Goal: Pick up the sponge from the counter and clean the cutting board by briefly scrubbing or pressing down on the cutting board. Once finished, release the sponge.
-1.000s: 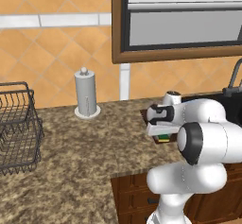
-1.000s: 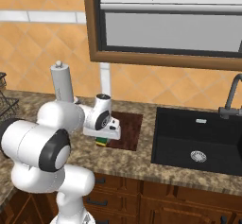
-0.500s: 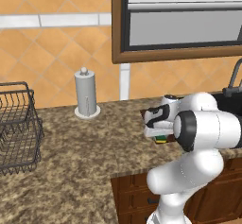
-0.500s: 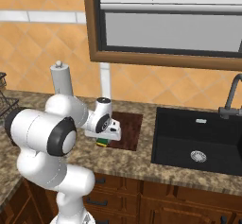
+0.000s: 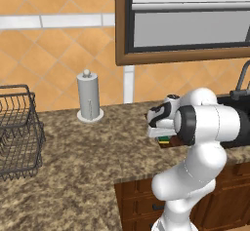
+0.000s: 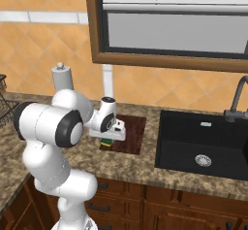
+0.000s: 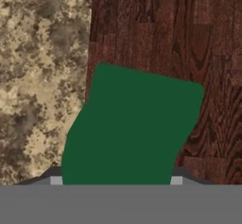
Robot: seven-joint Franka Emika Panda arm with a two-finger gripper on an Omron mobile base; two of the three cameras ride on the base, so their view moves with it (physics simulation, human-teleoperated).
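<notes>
Swung nearer the left base camera, the elbow now hides most of the gripper (image 5: 165, 138). From the right base, the sponge (image 6: 106, 143) sits on the cutting board (image 6: 131, 133). Hand view: jaws pinch the sponge at the board's edge beside the counter (image 7: 42, 67) (scrubbing, I judge); more of it comes next.

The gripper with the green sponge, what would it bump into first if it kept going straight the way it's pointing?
The gripper points down, so the sponge would probably press onto the cutting board, near its edge.
</notes>
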